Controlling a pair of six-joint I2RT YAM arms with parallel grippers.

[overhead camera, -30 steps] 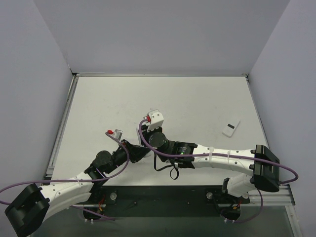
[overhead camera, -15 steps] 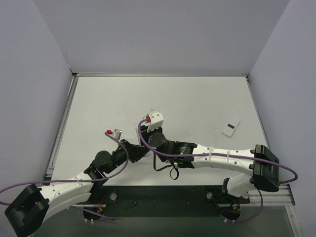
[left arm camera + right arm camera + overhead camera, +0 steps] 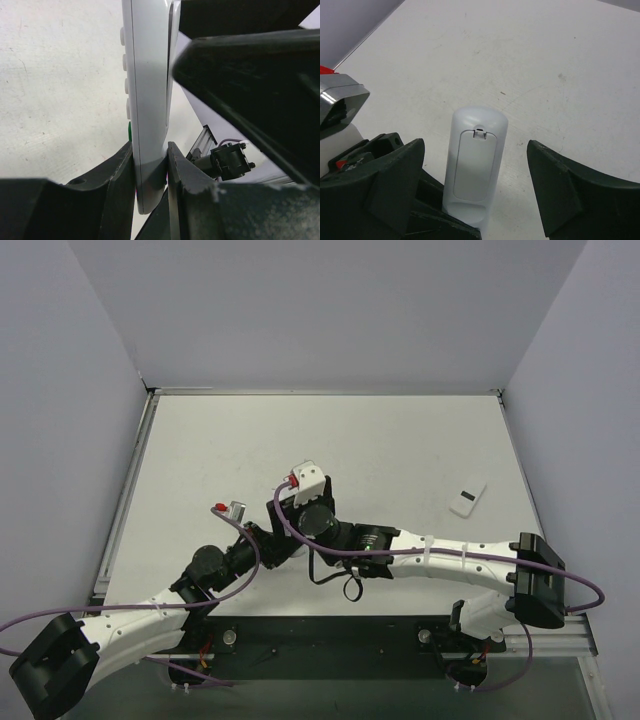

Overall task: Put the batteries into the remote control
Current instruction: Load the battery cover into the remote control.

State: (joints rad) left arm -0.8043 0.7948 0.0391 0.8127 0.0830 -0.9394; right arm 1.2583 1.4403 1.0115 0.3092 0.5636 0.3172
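Left gripper clamped remote upright. Right gripper spread open, straddling remote's back panel. Batteries unseen. I judged: compartment-access step; next called for careful right-finger contact at panel's top catch.

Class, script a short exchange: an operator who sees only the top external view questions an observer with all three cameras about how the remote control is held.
Operator: The arms block my view. Is anything gripped?
Observer: Yes. The left wrist view shows the left tool shut on the lower end of the remote control, seen edge-on.
Operator: And the right tool?
Observer: Open. The right wrist view shows its fingers apart, one on each side of the remote's back.
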